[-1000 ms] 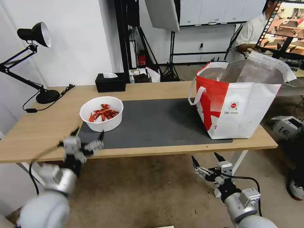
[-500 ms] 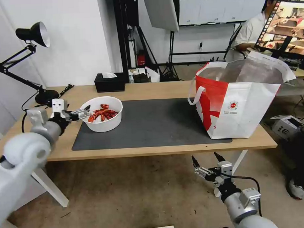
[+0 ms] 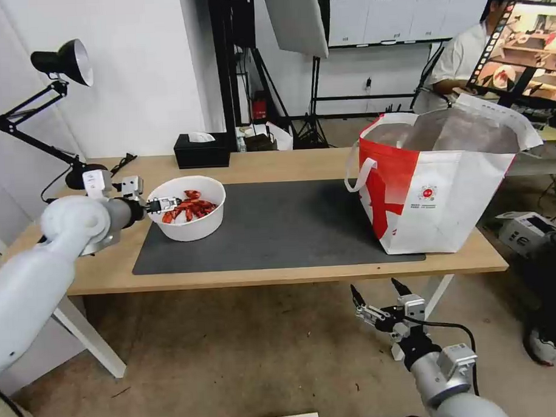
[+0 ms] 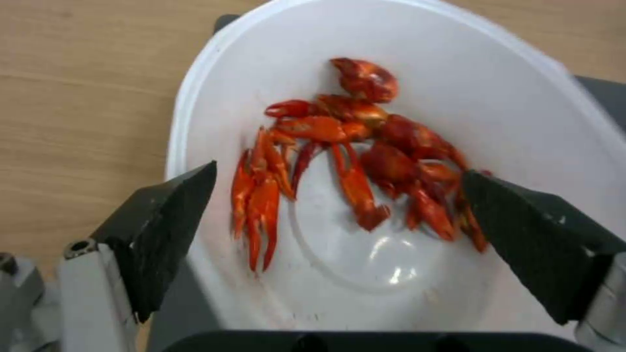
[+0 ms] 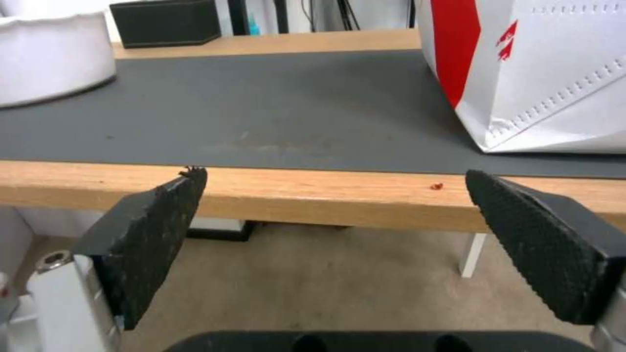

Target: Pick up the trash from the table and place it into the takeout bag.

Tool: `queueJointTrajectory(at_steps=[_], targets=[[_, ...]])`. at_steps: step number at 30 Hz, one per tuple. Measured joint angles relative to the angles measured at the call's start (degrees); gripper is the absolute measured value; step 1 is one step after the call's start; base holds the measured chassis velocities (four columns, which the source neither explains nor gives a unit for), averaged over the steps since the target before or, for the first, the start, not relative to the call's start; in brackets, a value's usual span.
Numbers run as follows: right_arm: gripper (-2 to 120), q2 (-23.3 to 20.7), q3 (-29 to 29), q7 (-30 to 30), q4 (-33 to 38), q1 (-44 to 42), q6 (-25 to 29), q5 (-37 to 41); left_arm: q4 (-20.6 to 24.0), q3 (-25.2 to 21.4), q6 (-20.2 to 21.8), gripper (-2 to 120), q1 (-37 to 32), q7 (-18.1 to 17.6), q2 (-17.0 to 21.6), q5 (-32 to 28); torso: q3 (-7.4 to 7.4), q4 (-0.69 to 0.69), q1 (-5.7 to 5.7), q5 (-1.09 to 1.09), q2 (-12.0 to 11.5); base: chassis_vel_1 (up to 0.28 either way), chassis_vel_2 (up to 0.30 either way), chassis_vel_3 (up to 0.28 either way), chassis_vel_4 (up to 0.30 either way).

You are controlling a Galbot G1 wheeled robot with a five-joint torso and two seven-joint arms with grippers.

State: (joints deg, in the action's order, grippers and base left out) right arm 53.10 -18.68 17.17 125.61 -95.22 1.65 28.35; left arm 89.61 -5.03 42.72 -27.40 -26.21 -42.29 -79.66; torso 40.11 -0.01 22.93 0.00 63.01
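Note:
A white round bowl [image 3: 187,227] of red crayfish shells [image 3: 190,208] sits on the left end of the dark grey mat [image 3: 291,226] on the light-wood table [image 3: 276,163]. My left gripper [image 3: 161,204] hovers at the bowl's left rim, open. In the left wrist view its black fingers [image 4: 173,230] spread wide over the bowl [image 4: 404,58] and the shells [image 4: 365,146], gripping nothing. The red-and-white takeout bag [image 3: 441,190] stands open on the right end of the mat. My right gripper [image 3: 374,288] is held open just in front of the table, slightly above its top, facing the mat [image 5: 274,107] and bag [image 5: 541,73].
A black tissue box [image 3: 202,150] stands at the table's back edge behind the bowl. A black desk lamp [image 3: 66,64] stands on the far left with its cord trailing. Grey equipment [image 3: 525,230] lies on the floor right of the table.
My left arm moved in from near the table's front-left edge, came down a little and brought its open gripper to the bowl's left rim. The right arm stayed still.

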Motion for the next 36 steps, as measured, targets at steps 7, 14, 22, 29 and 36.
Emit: queueJointTrajectory(at_steps=[7,14,22,29,36], targets=[[100,0.00,0.00,0.00,0.00,0.01,0.00,0.00,-1.49,0.76,-0.26,100,0.81,-3.15,-2.16,1.41,-0.01,0.01,0.00,0.00,0.01,0.000,0.000,0.000,0.000],[100,0.00,0.00,0.00,0.00,0.01,0.00,0.00,-0.13,-0.36,-0.37,100,0.43,-2.46,-2.68,2.22,-0.01,0.01,0.00,0.00,0.01,0.000,0.000,0.000,0.000],[100,0.00,0.00,0.00,0.00,0.00,0.00,0.00,0.74,-0.62,-0.48,100,1.53,-4.49,-1.84,4.01,-0.01,0.00,-0.01,0.00,0.01,0.000,0.000,0.000,0.000],[100,0.00,0.00,0.00,0.00,0.00,0.00,0.00,-0.84,-0.69,-0.51,100,0.51,-9.20,-1.09,5.27,-0.01,0.02,-0.01,-0.02,0.01,0.000,0.000,0.000,0.000],[100,0.00,0.00,0.00,0.00,0.01,0.00,0.00,-2.36,-0.18,-0.56,100,0.37,-15.04,-2.05,-1.36,-0.01,0.01,-0.01,-0.01,0.01,0.000,0.000,0.000,0.000]])
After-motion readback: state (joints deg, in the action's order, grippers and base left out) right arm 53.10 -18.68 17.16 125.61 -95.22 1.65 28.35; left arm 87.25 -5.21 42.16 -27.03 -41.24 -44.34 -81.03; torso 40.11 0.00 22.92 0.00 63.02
